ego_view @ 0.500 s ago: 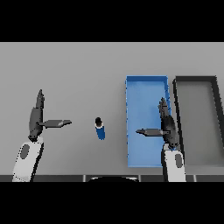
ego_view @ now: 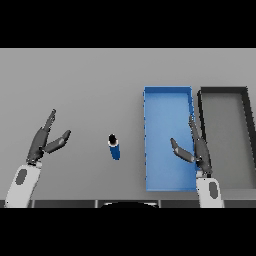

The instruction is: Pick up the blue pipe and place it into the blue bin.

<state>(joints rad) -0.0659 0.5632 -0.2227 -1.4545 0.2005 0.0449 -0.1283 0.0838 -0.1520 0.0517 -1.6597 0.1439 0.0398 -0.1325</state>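
A short blue pipe [ego_view: 115, 147] with a dark opening at its top stands upright on the grey table, left of the blue bin [ego_view: 167, 95]. The bin is a long rectangular tray with nothing inside it. My left hand [ego_view: 44, 141] is open at the left, well apart from the pipe, with its fingers straight and its thumb spread towards the pipe. My right hand [ego_view: 197, 147] is open over the bin's right wall, fingers pointing away from me and thumb reaching over the bin's floor. Neither hand holds anything.
A dark grey bin [ego_view: 223, 92] of the same shape lies directly right of the blue bin, touching or nearly touching it. The grey table [ego_view: 75, 90] stretches far to the left and back.
The left hand's thumb has lifted slightly and the hand has tilted. The right hand has shifted a little. The pipe has not moved.
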